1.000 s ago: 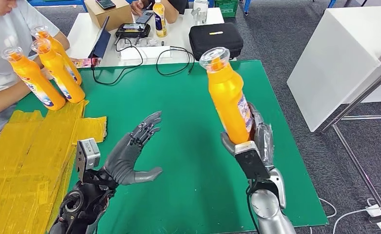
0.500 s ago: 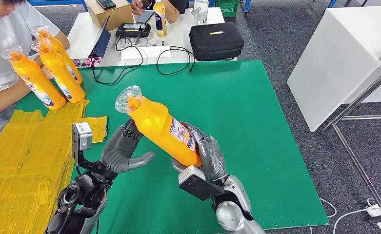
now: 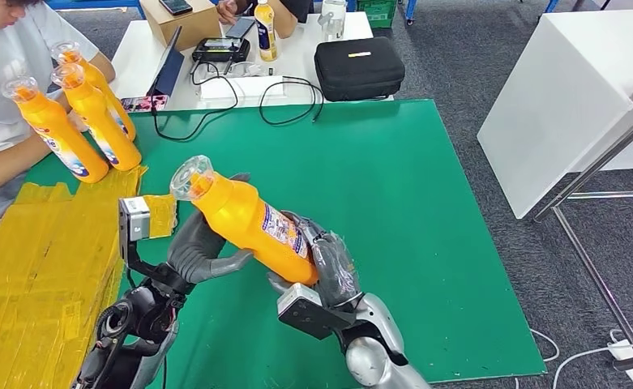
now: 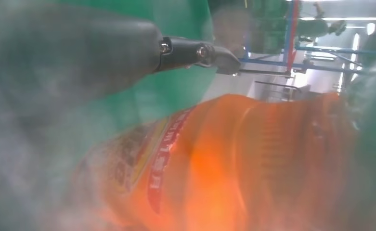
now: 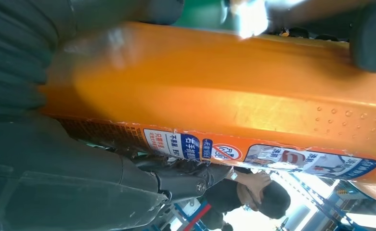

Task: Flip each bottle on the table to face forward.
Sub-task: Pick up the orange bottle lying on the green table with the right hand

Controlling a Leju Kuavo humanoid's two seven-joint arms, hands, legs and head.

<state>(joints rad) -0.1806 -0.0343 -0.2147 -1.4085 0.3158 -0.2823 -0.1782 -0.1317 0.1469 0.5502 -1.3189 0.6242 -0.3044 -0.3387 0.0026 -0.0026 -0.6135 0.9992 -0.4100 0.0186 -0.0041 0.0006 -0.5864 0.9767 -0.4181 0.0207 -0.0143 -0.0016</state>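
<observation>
Both hands now meet at one orange bottle (image 3: 248,223): the right hand (image 3: 325,263), closed around its lower body, has swung it from upright at the right down across the middle, cap tilted left. The left hand (image 3: 203,247) cups beneath its shoulder, fingers open and extended, so a handover looks under way. Bare green worktop (image 3: 426,203) lies rightward; three standing bottles (image 3: 82,117) crowd the far-left corner.

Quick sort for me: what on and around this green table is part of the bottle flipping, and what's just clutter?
Job:
orange plastic bottle with a clear cap, held tilted by right hand
left hand against that bottle
three orange bottles standing upright

Clutter:
black zip case
black cables
cardboard box
yellow sheets
</observation>
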